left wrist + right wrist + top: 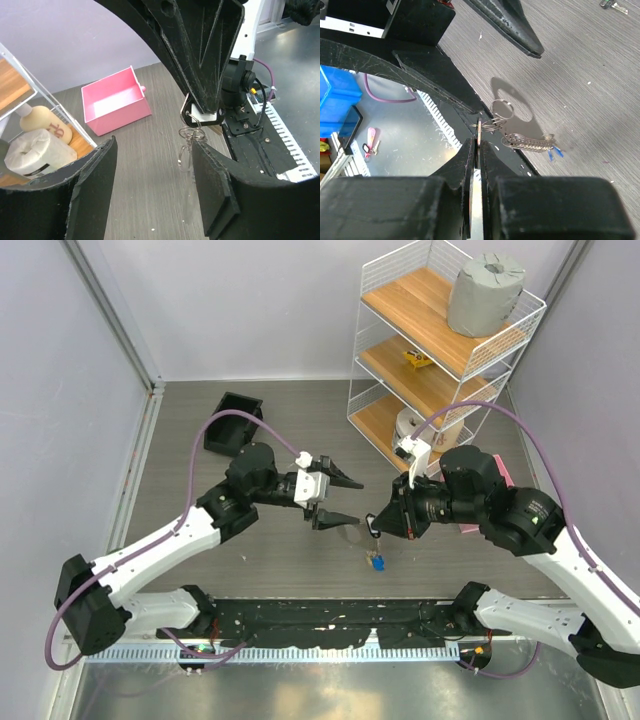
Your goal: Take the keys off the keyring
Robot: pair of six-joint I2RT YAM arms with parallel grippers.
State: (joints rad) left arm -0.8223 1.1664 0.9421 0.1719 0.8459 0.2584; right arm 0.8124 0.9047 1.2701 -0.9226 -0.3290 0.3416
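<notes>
My right gripper [376,524] is shut on a thin flat key [478,131], seen edge-on between its fingers in the right wrist view [478,144]. From that key hang the silver keyring [500,116], a link chain [527,143] and a blue key [377,562], well above the table. The key's head looks dark in the left wrist view [199,115], with the rings [190,135] below it. My left gripper [352,502] is open and empty, just left of the right gripper. Its fingers [216,190] flank the hanging ring without touching it. No yellow key shows.
A pink open box [115,102] lies on the table behind the right arm. A white wire shelf [440,340] with wooden boards stands at the back right, with a grey roll [485,295] on top. A black box [233,420] sits at the back left. A small loose key [612,5] lies far off.
</notes>
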